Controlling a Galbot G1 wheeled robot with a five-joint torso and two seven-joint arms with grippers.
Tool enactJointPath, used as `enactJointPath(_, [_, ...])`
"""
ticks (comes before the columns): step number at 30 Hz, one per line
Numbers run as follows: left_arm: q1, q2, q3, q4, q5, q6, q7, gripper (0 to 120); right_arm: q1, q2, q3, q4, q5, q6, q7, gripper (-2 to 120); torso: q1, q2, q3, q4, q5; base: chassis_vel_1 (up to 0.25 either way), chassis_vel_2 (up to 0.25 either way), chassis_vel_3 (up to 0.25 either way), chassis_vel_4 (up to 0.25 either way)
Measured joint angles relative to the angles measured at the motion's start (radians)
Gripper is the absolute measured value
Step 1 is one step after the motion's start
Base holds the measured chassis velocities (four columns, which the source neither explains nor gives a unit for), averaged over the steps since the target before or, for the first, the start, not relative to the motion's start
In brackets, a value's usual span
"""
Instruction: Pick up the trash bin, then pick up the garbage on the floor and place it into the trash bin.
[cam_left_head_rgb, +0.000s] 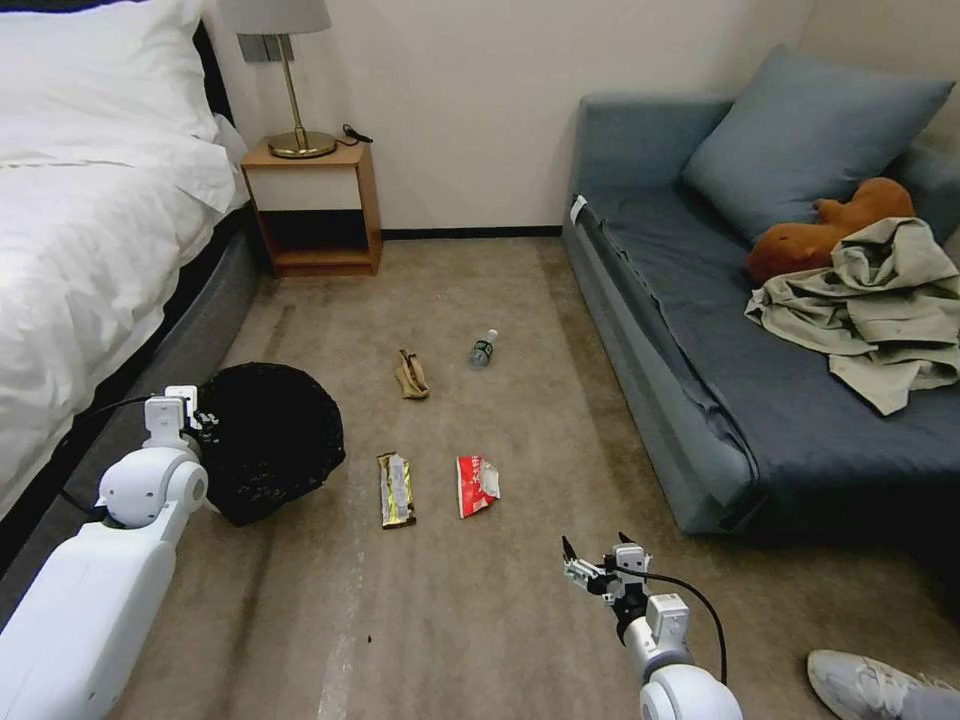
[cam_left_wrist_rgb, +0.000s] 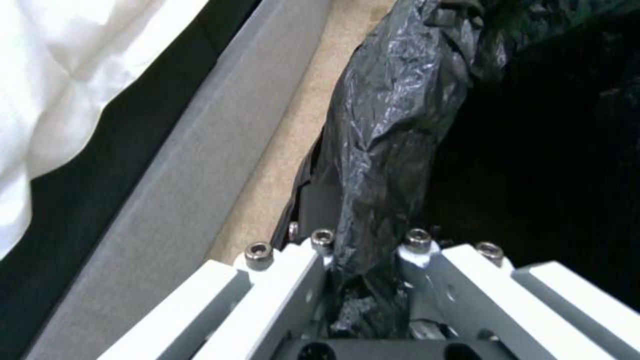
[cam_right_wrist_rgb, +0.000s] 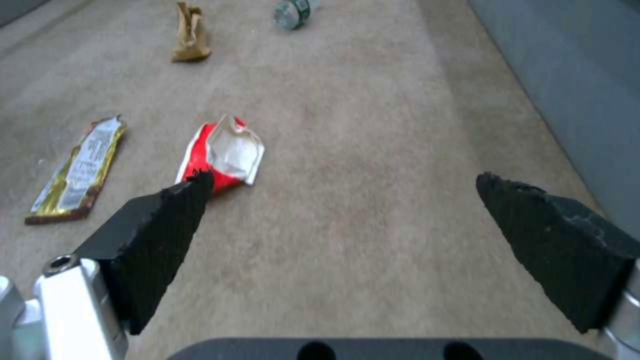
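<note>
Rubbish closest to the open jaws is the red-and-white snack wrapper (cam_right_wrist_rgb: 223, 155). The right gripper (cam_left_head_rgb: 598, 566) hangs low over the carpet (cam_left_head_rgb: 500, 620) with its fingers spread wide and nothing between them. From the right wrist view the wrapper sits ahead of the jaws and off to one side, lined up roughly with one black fingertip (cam_right_wrist_rgb: 177, 212) rather than the gap. So my read is the gripper needs a sideways shift plus a reach forward before it can close on anything. The wrapper lies crumpled and flattish, long side pointing roughly away from the gripper.

Just beside it, farther from the right jaws, is the brown-gold bar wrapper (cam_left_head_rgb: 396, 489), long axis also running away from the robot. Beyond those, the tan paper bag (cam_left_head_rgb: 411, 374) and the little bottle (cam_left_head_rgb: 483, 348) lie near each other, well apart from the jaws.

Left gripper (cam_left_wrist_rgb: 367, 280) is clamped on the black bag (cam_left_wrist_rgb: 393, 115) at the rim of the trash bin (cam_left_head_rgb: 265, 440), which is tilted beside the bed (cam_left_head_rgb: 80, 250), mouth towards the camera. Whether the fingers have the hard rim too or only plastic, I can't tell; the bag covers it. The bin's white body is mostly hidden and its inside is just dark. The right arm is clearly nearer the red-and-white wrapper.
</note>
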Motion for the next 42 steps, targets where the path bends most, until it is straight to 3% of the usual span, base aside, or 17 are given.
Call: enactJointPath(42, [0.017, -0.001, -0.009, 0.004, 0.008, -0.019, 0.019, 2, -0.003, 0.002, -0.023, -0.013, -0.013, -0.004, 0.001, 100, 0.0, 0.0, 0.0, 0.0001, 0.0, -0.101, 0.102, 0.101, -0.106])
